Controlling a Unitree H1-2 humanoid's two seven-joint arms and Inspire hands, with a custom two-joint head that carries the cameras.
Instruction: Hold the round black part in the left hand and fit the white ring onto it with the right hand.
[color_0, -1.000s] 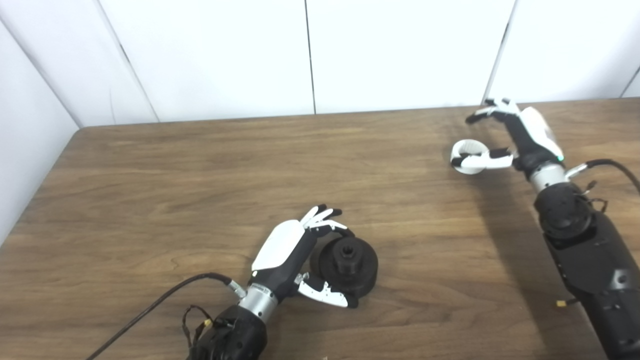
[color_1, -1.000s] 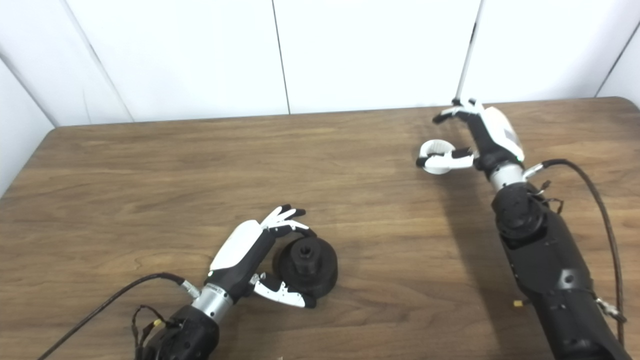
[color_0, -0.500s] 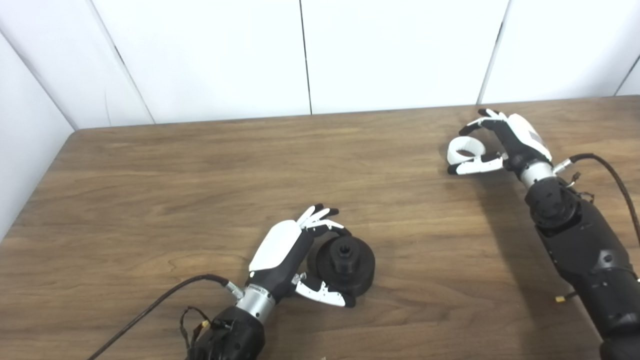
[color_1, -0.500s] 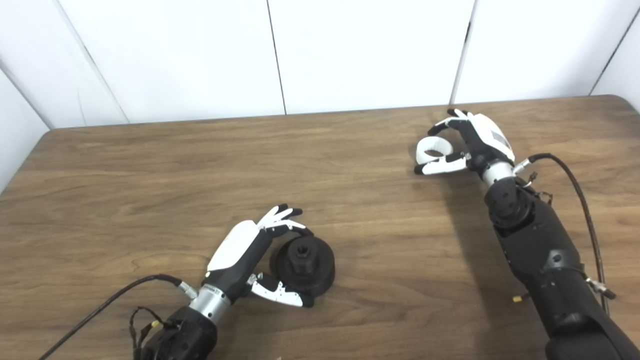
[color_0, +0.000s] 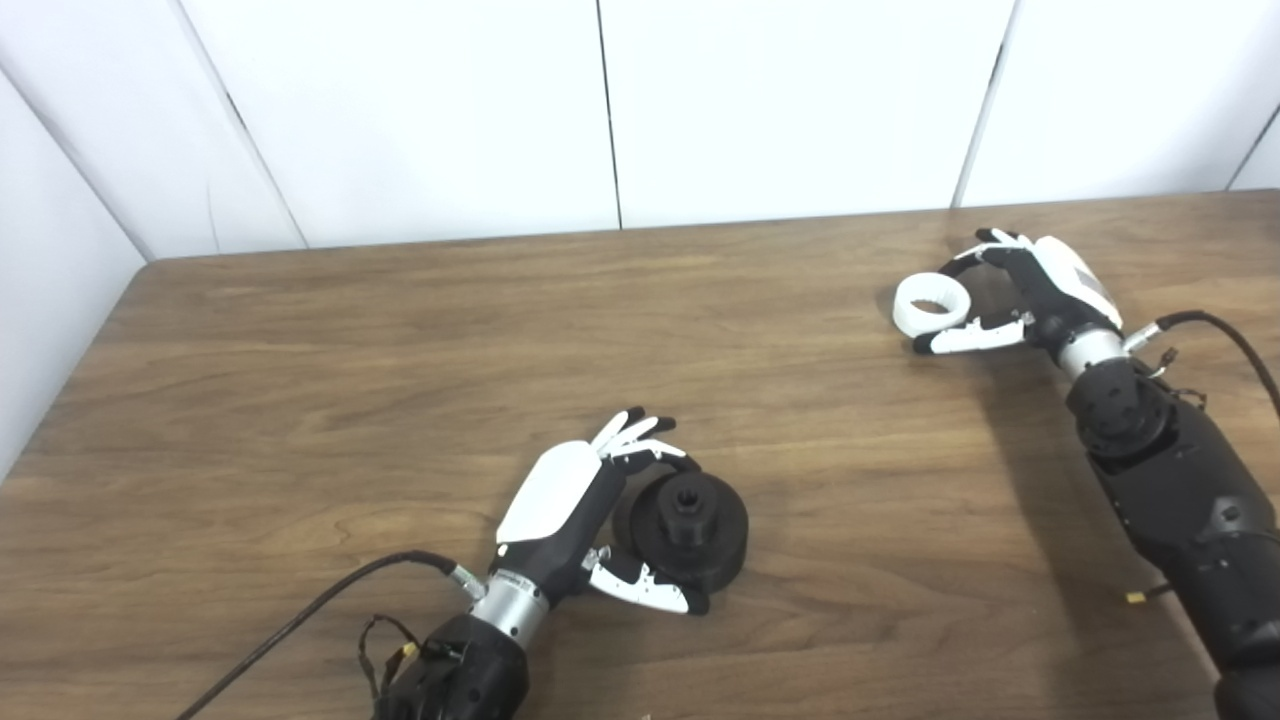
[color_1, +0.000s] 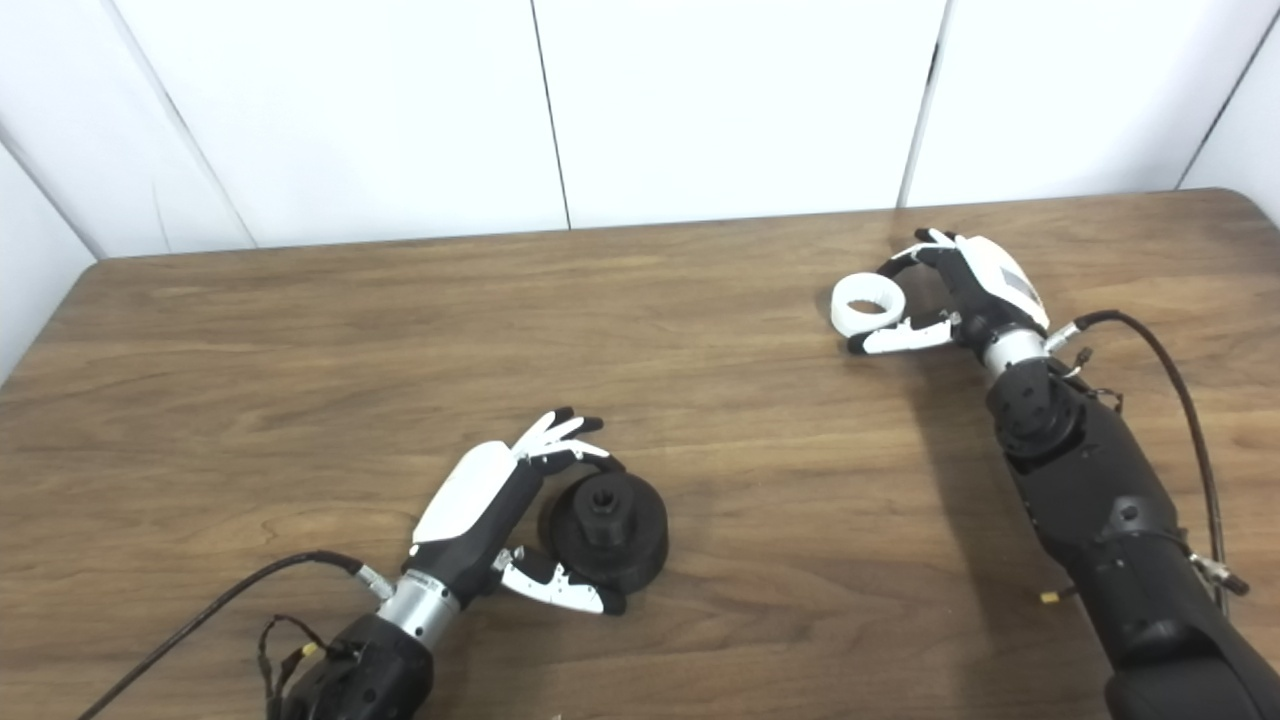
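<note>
The round black part (color_0: 685, 515) sits on the wooden table (color_0: 330, 370), near the front middle. My left hand (color_0: 585, 505) cups it from the left: fingers curl over its far rim and the thumb lies along its near edge, without a closed grip. The white ring (color_0: 930, 305) lies flat on the table at the back right. My right hand (color_0: 1035, 295) is low beside it, open. Its fingers arch behind the ring and its thumb stretches along the ring's near side. The ring lies at the mouth of the hand, not gripped.
White wall panels (color_0: 600, 110) stand just behind the table's far edge. The table's left edge (color_0: 70, 370) meets a side wall. Cables trail from both wrists, one at the front left (color_0: 300, 615) and one at the right (color_0: 1235, 340).
My right hand has come down to the table, its thumb now in front of the ring instead of across it. The view has shifted slightly. The left hand and black part have not moved.
</note>
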